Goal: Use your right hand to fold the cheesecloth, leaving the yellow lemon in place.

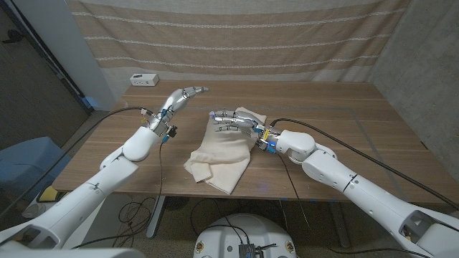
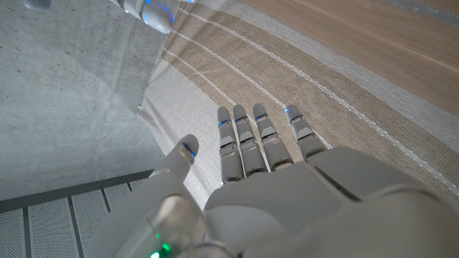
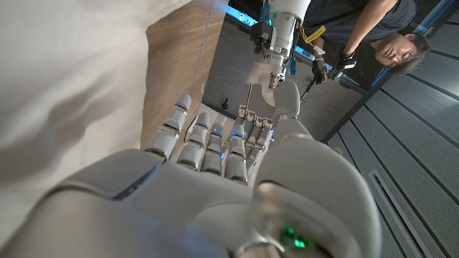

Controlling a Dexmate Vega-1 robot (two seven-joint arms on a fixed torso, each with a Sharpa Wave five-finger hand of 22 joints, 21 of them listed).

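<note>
Wooden table (image 1: 344, 115), plank grain running across; cream cloth (image 1: 219, 154) near the middle, rumpled, lying on the top with one corner close to the front edge; small white box (image 1: 144, 79) at the far left corner, well apart from the cloth; bare wood to the right.

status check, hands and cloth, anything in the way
Right hand fingers spread, raised over cheesecloth. Left hand open, raised off the table. Cloth rumpled, partly folded. Lemon not seen; white box far off.
</note>
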